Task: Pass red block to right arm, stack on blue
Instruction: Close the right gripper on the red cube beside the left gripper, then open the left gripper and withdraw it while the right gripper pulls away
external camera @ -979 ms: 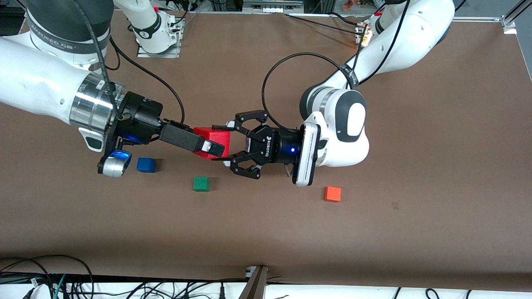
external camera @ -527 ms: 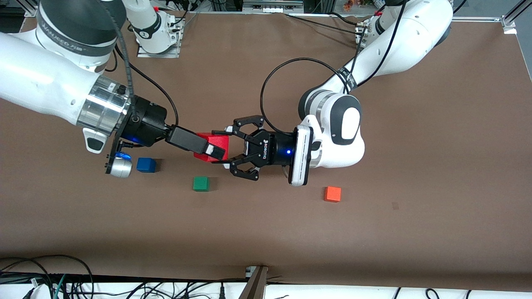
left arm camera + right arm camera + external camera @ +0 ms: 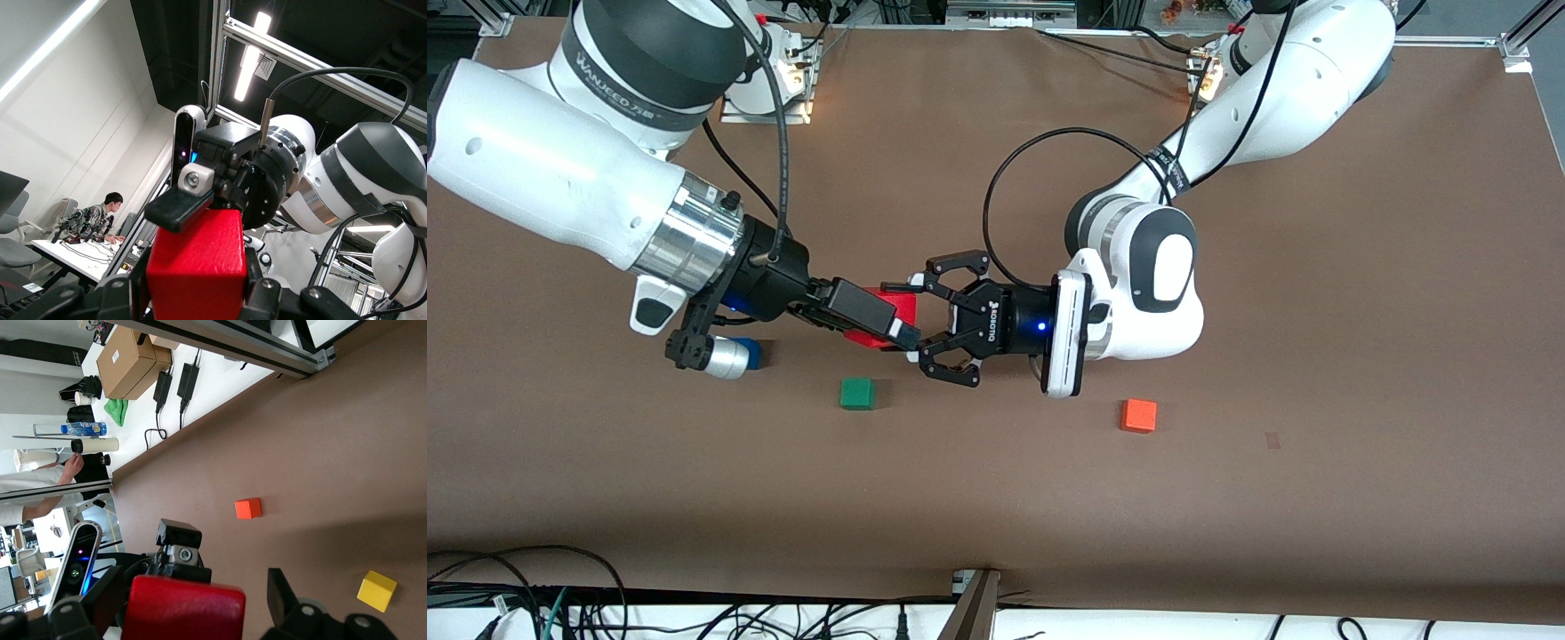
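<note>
The red block (image 3: 903, 306) hangs in the air over the middle of the table, and my left gripper (image 3: 908, 318) is shut on it; its jaws press two sides of the red block (image 3: 197, 267). My right gripper (image 3: 894, 322) reaches in from the right arm's end and stands open around the red block (image 3: 183, 613). One of its black fingers (image 3: 281, 590) is clear of the block's side. The blue cube (image 3: 754, 354) lies on the table under the right wrist, mostly hidden by the wrist camera.
A green cube (image 3: 857, 393) lies nearer the front camera than the two grippers. An orange cube (image 3: 1139, 415) lies toward the left arm's end. The right wrist view also shows a yellow cube (image 3: 376, 591) on the brown table.
The right arm has swung toward the left gripper, so its fingers now reach farther along the red block. Its wrist camera now covers most of the blue cube. The left gripper moved slightly down.
</note>
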Action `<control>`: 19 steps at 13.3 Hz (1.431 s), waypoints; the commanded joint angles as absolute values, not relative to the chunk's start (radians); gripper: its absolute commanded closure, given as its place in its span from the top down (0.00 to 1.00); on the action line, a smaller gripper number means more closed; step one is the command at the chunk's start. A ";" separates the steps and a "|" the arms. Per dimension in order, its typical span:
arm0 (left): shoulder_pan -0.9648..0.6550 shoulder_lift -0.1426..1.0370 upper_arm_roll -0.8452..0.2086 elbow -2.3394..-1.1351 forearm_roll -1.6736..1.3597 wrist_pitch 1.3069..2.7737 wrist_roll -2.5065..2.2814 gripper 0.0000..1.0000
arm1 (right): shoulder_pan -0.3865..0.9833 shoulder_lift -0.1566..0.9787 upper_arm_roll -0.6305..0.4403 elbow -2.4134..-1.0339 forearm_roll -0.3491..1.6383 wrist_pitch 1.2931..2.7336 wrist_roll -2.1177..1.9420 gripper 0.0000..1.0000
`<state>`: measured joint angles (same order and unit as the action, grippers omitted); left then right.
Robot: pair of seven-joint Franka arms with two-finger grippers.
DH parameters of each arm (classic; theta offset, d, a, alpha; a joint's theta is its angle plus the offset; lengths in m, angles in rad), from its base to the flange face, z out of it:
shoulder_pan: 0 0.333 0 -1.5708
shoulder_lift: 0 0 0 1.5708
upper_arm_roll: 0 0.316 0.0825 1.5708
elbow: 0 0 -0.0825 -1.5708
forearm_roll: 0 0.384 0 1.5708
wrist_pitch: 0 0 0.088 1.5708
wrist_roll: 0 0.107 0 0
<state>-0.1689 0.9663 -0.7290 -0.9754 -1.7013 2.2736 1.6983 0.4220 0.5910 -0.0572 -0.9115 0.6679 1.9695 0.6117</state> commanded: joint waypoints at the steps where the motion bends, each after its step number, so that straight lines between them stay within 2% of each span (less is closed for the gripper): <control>1: -0.160 0.953 -0.735 -0.994 -1.694 2.267 1.721 0.00 | 0.408 0.603 -0.052 -0.877 0.650 1.922 0.592 0.94; 4: -0.160 0.953 -0.735 -0.994 -1.694 2.267 1.721 0.00 | 0.407 0.595 -0.052 -0.877 0.655 1.865 0.594 0.94; 7: -0.160 0.953 -0.735 -0.996 -1.694 2.267 1.721 0.06 | 0.407 0.591 -0.052 -0.877 0.657 1.836 0.594 0.94; 8: -0.160 0.953 -0.735 -0.994 -1.695 2.267 1.721 0.06 | 0.405 0.591 -0.054 -0.877 0.657 1.836 0.591 0.80; 9: -0.160 0.953 -0.736 -0.994 -1.695 2.267 1.721 0.06 | 0.405 0.591 -0.054 -0.877 0.658 1.836 0.591 0.41; 10: -0.160 0.953 -0.735 -0.994 -1.695 2.267 1.721 0.07 | 0.394 0.591 -0.052 -0.877 0.660 1.836 0.589 0.09; 11: -0.160 0.953 -0.736 -0.996 -1.695 2.267 1.721 0.08 | 0.390 0.591 -0.051 -0.877 0.661 1.836 0.589 0.00; 14: -0.160 0.953 -0.736 -0.994 -1.695 2.267 1.721 0.10 | 0.371 0.592 -0.049 -0.877 0.664 1.838 0.583 0.00; 15: -0.160 0.953 -0.736 -0.994 -1.695 2.267 1.721 0.14 | 0.362 0.594 -0.049 -0.877 0.666 1.838 0.581 0.00; 16: -0.158 0.951 -0.736 -0.996 -1.695 2.267 1.724 0.59 | 0.361 0.594 -0.049 -0.877 0.673 1.838 0.581 0.00; 17: -0.155 0.951 -0.735 -0.996 -1.694 2.264 1.741 1.00 | 0.359 0.594 -0.049 -0.877 0.689 1.838 0.581 0.00; 19: -0.153 0.951 -0.736 -0.996 -1.695 2.263 1.743 1.00 | 0.353 0.595 -0.049 -0.877 0.692 1.838 0.581 0.00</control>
<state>-0.1635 0.9646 -0.7292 -0.9889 -1.6968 2.2734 1.7252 0.3710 0.5914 -0.0527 -0.8865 0.6762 1.8469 0.6013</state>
